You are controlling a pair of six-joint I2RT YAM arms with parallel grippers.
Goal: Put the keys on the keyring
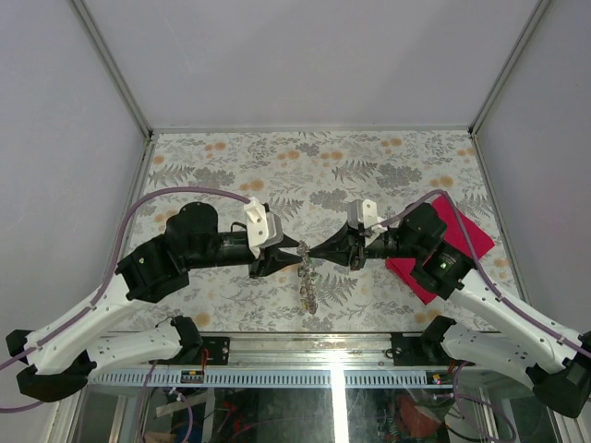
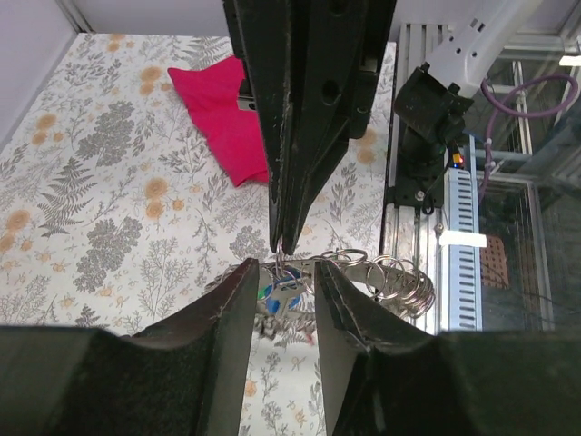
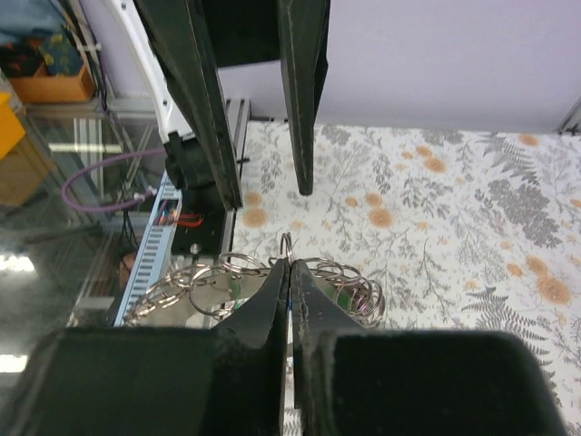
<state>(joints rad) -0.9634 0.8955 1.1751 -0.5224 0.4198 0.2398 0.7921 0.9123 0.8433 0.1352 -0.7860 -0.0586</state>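
Note:
My two grippers meet tip to tip above the middle of the flowered table. My right gripper (image 1: 315,252) (image 3: 289,263) is shut on the small wire loop of the blue-headed key (image 2: 283,292), which hangs just under its tips. My left gripper (image 1: 293,255) (image 2: 283,269) faces it with jaws apart and the key in the gap. The grey keyring (image 2: 399,277) (image 3: 218,272), strung with several small split rings, crosses just beyond the left fingertips and dangles down in the top view (image 1: 307,284). I cannot tell whether the left fingers touch it. A green key head (image 3: 343,297) shows among the rings.
A red cloth (image 1: 462,235) (image 2: 222,109) lies on the table under the right arm. The table's near edge with its metal rail (image 2: 454,209) and the right arm's base (image 2: 427,118) are close behind the keyring. Grey walls close in the table on three sides.

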